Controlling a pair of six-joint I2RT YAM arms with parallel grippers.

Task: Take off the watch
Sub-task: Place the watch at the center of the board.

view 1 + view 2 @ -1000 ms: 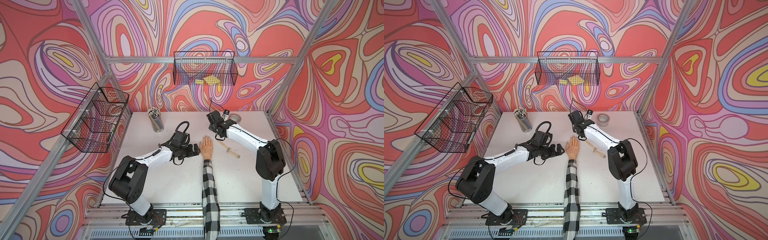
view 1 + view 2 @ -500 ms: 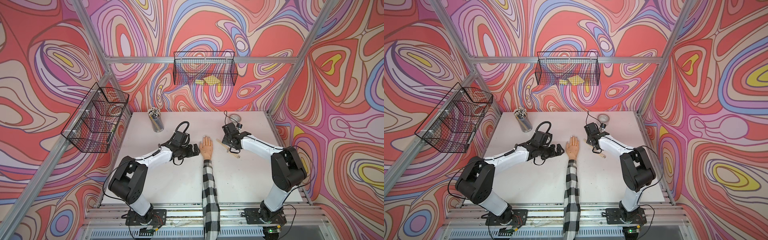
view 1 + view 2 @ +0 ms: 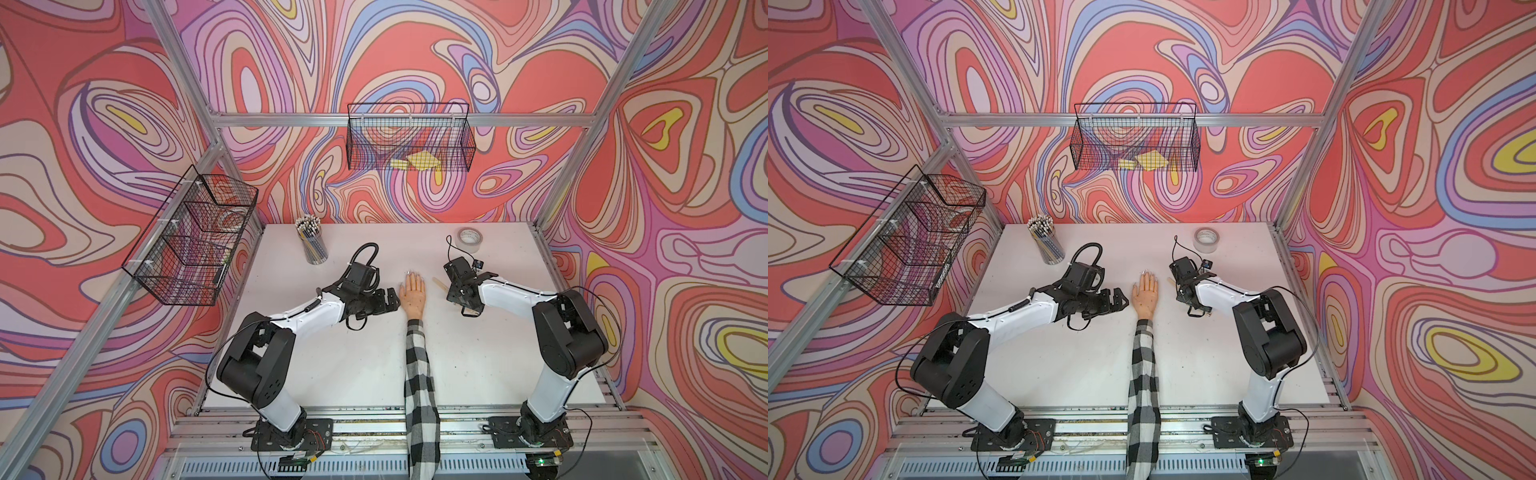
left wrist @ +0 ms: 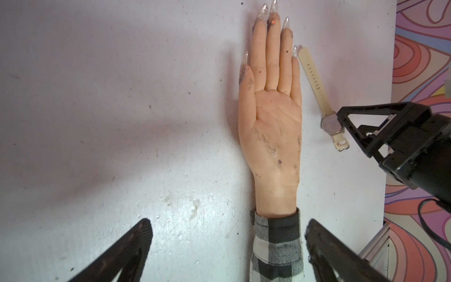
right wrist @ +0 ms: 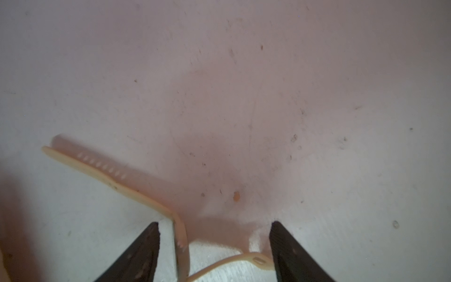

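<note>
watch (image 4: 330, 123) off the wrist and flat on the white table (image 3: 374, 361), stretched out just beside the little-finger side of a mannequin hand (image 4: 273, 127) that lies palm up, its checked sleeve (image 3: 419, 374) running back toward the front edge. the strap is unbuckled, its long end pointing along the fingers, with the round face and buckle nearer the palm. the right gripper (image 5: 214, 224) hangs over it, jaws parted and gripping nothing. in the right wrist view the cream strap curls on the table between the two dark fingers (image 5: 136, 254), the buckle end close to one of them; whether it touches i cannot tell. the left gripper (image 3: 392, 300) sits just beside the hand's thumb side, jaws spread wide and empty. a grey tape roll (image 3: 471, 239) and a cup of pencils (image 3: 311, 245) stand at the back of the table, well apart from the watch.
</note>
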